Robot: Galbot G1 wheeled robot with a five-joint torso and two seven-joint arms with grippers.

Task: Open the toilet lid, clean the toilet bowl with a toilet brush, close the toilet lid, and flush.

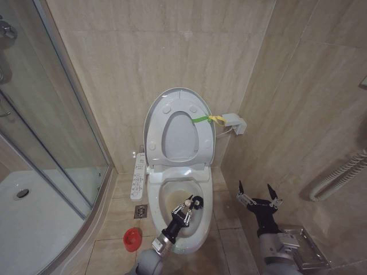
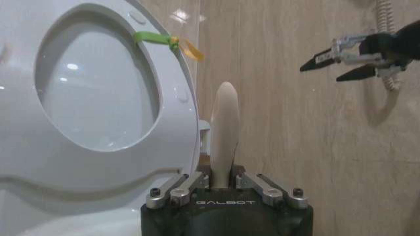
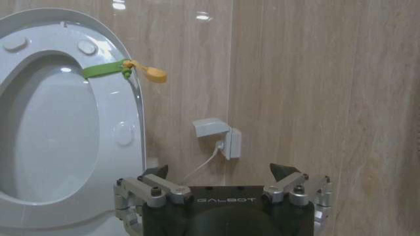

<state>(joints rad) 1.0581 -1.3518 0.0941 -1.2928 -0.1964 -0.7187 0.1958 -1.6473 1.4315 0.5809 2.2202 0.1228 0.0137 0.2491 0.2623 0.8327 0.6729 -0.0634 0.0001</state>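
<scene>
lid's up: toilet lid [image 1: 179, 102] leans on the wall | left gripper [image 1: 189, 207] fingers clamped on toilet brush [image 2: 225, 129] handle, over the toilet bowl [image 1: 200, 226] | right gripper [image 1: 258, 196] fingers spread wide, holding nothing | scrubbing looks underway; closing, flushing left

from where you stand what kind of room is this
A small tiled bathroom, by the look of it. A toilet bowl stands against the wall with its toilet lid raised, a glass shower enclosure with a white tray is on the left, and a socket box sits on the tiled wall.
</scene>
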